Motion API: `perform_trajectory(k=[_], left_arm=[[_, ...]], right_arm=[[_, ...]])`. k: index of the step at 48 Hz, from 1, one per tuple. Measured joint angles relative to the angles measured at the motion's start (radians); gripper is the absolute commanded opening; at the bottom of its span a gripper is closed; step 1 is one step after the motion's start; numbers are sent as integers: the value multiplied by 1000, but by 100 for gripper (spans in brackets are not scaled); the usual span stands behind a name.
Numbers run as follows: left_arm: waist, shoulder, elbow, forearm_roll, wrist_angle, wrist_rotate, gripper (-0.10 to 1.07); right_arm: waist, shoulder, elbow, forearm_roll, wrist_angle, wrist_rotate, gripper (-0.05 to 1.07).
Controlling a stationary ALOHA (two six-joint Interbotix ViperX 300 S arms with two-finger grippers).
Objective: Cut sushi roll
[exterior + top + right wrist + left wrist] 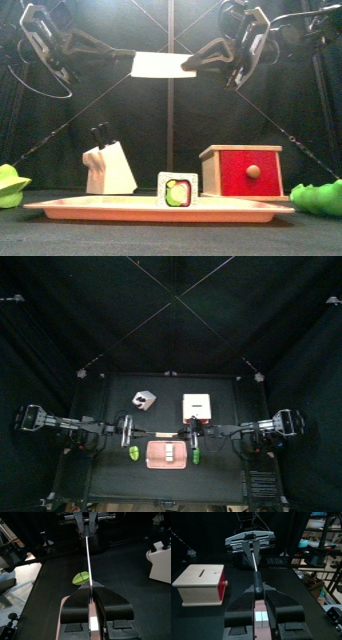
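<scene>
Front view: knife [163,65] held level by both grippers, left [83,45] on handle, right [214,55] clamping blade, above roll [178,189] on tray [80,209] near front edge, likely for transfer.

place: robot lab | evidence: black curtains [80,306] pen the table [114,391]; cluttered shelves [319,542] beyond the left gripper [261,609]

Black curtains [80,316] pen a small black table [114,396]; cluttered shelving [321,547] stands beyond.
</scene>
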Motion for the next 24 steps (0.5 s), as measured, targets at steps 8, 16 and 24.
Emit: perform_trajectory(k=[8, 16, 24], left_arm=[[2, 0, 0, 5, 14, 2, 45], [0, 0, -6, 51, 95, 26, 45], [-18, 0, -21, 63, 170, 49, 45]], right_arm=[[2, 0, 0, 0, 14, 0, 27], [11, 0, -3, -3, 57, -3, 27], [31, 0, -12, -9, 112, -6, 27]])
